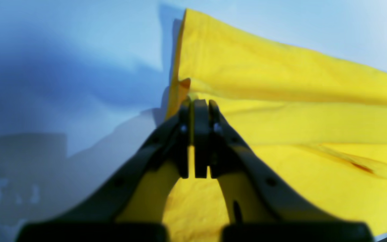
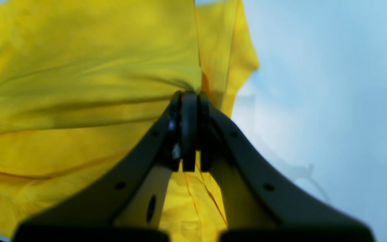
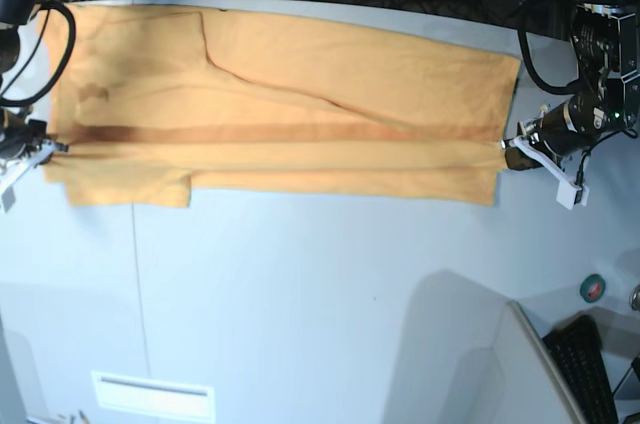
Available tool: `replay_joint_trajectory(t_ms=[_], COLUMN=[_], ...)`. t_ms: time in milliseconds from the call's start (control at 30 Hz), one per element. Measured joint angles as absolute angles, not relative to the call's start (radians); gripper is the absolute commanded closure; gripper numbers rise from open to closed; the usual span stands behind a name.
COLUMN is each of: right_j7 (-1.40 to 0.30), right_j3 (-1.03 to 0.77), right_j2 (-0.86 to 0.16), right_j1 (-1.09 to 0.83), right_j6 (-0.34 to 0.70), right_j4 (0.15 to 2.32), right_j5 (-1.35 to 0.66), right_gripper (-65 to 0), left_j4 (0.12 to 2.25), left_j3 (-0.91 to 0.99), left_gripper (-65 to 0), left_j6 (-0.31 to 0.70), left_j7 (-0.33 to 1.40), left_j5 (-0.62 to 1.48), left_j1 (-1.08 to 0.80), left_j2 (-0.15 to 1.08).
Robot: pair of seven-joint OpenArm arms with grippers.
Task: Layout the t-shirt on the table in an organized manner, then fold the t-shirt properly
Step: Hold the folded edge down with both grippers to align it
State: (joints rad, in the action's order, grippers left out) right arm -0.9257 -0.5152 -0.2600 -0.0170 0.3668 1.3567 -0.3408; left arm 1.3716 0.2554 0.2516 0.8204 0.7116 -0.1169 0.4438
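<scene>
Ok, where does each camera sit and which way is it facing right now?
Left wrist: on the left arm, looking along its shut jaws, clamped on the t-shirt edge.
Right wrist: on the right arm, along its shut jaws, clamped on the opposite edge.
Base: overhead, facing down at the table; both arms at the frame's sides.
All three share the t-shirt.

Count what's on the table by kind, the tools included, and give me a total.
T-shirt, orange-yellow, spread lengthwise: 1
Tools shut on the shirt's ends: 2, the left tool and the right tool
White label on the table near the front edge: 1
Green roll of tape at the right: 1
Total: at least 5
</scene>
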Motion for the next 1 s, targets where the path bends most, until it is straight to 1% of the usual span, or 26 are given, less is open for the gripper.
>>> replay_joint_trajectory(t_ms=[67, 267, 433, 567, 1000], right_j7=[-0.949, -0.947, -0.946, -0.948, -0.947], right_j3=[-0.515, -0.518, -0.522, -0.571, -0.571], right_j2=[-0.254, -0.229, -0.231, -0.232, -0.232], right_j1=[-0.021, -0.046, -0.047, -0.048, -0.066], right_j6=[0.367, 0.367, 0.367, 0.367, 0.367], right_j4=[1.356, 1.365, 1.368, 1.367, 1.367], right_j5=[-0.340, -0.337, -0.337, -0.341, -0.338], right_gripper=[0.0, 0.0, 0.0, 0.0, 0.0], left_j4=[1.372, 1.371, 1.369, 1.368, 1.368], left_j3=[0.255, 0.255, 0.255, 0.255, 0.254], left_gripper=[0.0, 0.0, 0.0, 0.0, 0.0], left_j6=[0.252, 0.252, 0.252, 0.252, 0.252], left_j7=[0.820, 0.820, 0.820, 0.820, 0.820], left_j5=[0.712, 0.711, 0.711, 0.711, 0.712], left_j1=[-0.117, -0.117, -0.117, -0.116, -0.112], left_j2=[0.444, 0.446, 0.447, 0.447, 0.447])
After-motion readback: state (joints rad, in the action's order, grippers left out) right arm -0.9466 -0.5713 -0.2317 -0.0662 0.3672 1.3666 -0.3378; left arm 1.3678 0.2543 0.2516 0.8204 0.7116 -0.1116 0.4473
